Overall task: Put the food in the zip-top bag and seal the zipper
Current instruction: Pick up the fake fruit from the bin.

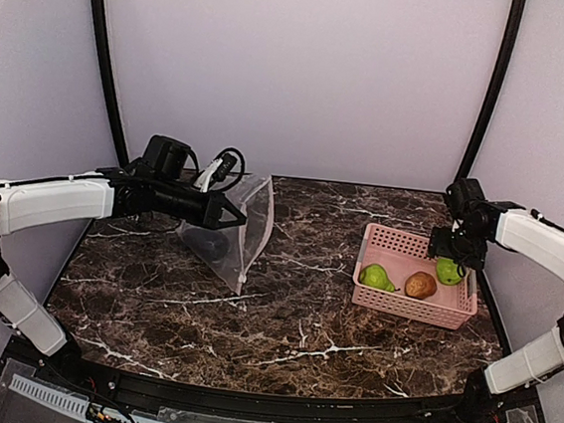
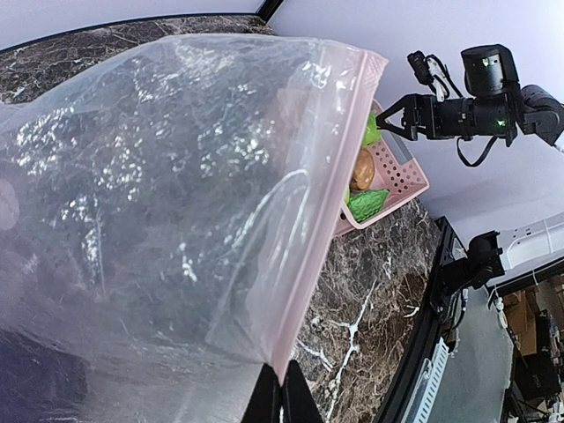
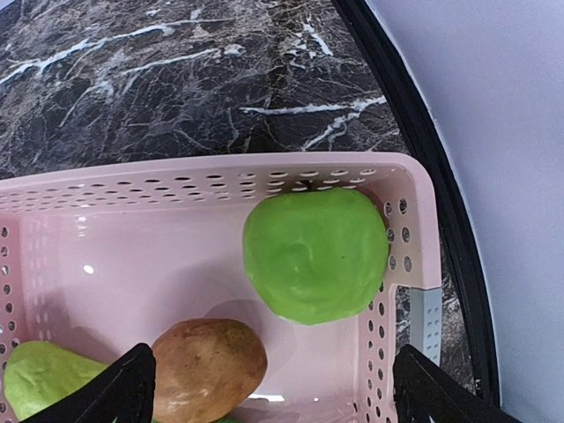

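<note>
My left gripper [image 1: 228, 215] is shut on the pink zipper strip [image 1: 256, 231] of the clear zip-top bag [image 1: 228, 228] and holds the bag up, its lower end resting on the table. In the left wrist view the fingertips [image 2: 284, 397] pinch the strip [image 2: 333, 181] at the bag's [image 2: 167, 203] edge. A dark shape [image 1: 215, 248] shows through the bag; I cannot tell what it is. My right gripper [image 1: 455, 252] is open above the round green fruit [image 3: 315, 256]. A brown potato [image 3: 208, 366] and a green pear [image 3: 42, 379] lie beside it.
The fruits lie in a pink slotted basket [image 1: 391, 240] at the right of the marble table; its rim [image 3: 220, 172] shows in the right wrist view. The table's black raised edge [image 3: 414, 132] runs close along the right side of the basket.
</note>
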`<move>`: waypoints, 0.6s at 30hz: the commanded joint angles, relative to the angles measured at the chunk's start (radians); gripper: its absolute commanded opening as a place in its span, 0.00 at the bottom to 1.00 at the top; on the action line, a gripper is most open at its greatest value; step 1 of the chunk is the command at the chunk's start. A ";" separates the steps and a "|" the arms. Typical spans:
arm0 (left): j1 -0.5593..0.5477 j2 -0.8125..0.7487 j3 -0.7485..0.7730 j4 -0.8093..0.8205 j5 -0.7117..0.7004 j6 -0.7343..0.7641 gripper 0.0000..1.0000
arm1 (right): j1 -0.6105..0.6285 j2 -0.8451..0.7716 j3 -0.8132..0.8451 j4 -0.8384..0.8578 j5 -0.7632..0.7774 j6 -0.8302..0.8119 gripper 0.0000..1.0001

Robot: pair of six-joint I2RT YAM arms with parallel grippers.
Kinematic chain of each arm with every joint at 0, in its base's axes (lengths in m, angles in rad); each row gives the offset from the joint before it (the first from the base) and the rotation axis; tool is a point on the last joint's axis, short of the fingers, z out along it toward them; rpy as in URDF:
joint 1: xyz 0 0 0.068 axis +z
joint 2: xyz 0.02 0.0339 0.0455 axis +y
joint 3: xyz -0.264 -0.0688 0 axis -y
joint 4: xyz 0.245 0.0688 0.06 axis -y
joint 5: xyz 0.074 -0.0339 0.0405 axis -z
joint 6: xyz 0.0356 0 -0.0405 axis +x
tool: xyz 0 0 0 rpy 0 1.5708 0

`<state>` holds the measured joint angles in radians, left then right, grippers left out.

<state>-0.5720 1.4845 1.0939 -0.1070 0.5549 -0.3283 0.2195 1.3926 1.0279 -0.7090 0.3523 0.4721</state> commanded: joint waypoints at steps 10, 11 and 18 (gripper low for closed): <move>0.004 -0.039 0.020 -0.012 -0.004 0.007 0.01 | -0.114 0.113 -0.040 0.131 -0.039 -0.079 0.84; 0.003 -0.039 0.021 -0.013 -0.004 0.008 0.01 | -0.118 0.122 -0.036 0.134 -0.035 -0.080 0.83; 0.003 -0.038 0.022 -0.015 -0.004 0.009 0.01 | -0.122 0.175 -0.031 0.147 -0.006 -0.078 0.83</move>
<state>-0.5720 1.4845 1.0939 -0.1070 0.5552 -0.3283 0.1032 1.5436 0.9924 -0.5945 0.3157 0.3996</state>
